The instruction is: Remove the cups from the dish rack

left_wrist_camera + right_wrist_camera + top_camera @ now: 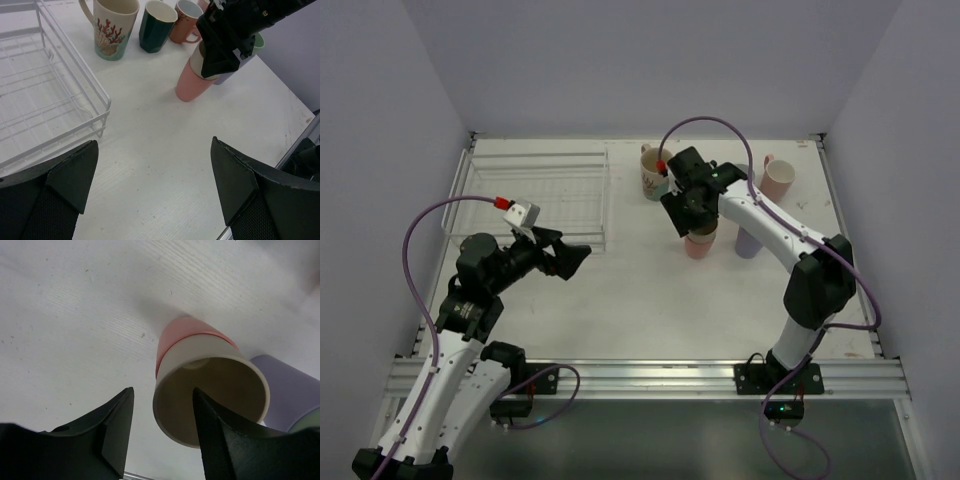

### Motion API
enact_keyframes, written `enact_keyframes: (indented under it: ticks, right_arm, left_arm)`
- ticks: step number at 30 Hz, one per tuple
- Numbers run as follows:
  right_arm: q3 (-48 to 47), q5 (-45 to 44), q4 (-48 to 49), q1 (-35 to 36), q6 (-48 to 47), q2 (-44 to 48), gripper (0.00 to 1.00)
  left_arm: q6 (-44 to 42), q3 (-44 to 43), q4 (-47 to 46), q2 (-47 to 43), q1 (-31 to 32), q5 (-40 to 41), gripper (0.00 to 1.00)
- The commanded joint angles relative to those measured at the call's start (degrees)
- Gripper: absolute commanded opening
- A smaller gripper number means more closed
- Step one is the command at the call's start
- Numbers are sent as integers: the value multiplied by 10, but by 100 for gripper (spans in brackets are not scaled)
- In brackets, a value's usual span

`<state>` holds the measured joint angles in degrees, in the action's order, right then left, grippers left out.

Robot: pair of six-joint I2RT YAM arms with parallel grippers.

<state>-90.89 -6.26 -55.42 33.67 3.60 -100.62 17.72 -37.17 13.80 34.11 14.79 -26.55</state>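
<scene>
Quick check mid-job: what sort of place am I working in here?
Probably a lab robot cell, not a kitchen: white table boxed in by plain walls, an aluminium rail holding the arm bases, a wire dish rack as prop.

We see 2 arms, left arm [450, 375] & right arm [772, 222]: white links, black joints. Purple cable [415, 250] loops off each wrist. Red plug [502, 203] on white block, left wrist. Fingers [70, 182] matte black, wedge-shaped, w/ textured faces. Black base clamps [765, 375].
</scene>
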Motion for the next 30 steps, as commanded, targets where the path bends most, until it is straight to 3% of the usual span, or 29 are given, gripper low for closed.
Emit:
enact_keyframes:
  ticks: [1, 5, 6, 9, 17, 21, 26, 30]
  right_arm:
    - [-10, -11, 15, -3, -1, 44, 55]
    - [-10, -12, 29, -2, 11, 91, 73]
    - [-10, -12, 34, -2, 12, 104, 86]
    - [0, -22, 58, -2, 37, 171, 99]
    - [150, -60, 241, -2, 82, 470, 99]
    - [218, -94, 300, -2, 97, 642, 99]
    - [301, -177, 327, -2, 91, 724, 99]
    - [352, -175, 359, -3, 113, 739, 99]
  left_arm:
    - [-17, -3, -17, -1, 4, 12, 100]
    - [-20, -6, -16, 0, 3, 27, 100]
    - [-20, -10, -13, -1, 3, 39, 100]
    - [-13, -25, -14, -4, 3, 58, 100]
    - [17, -141, -25, 10, 3, 81, 100]
    - [18, -207, 5, 10, 3, 153, 100]
    - [11, -200, 18, -25, 4, 235, 100]
    - [14, -147, 2, -50, 3, 260, 100]
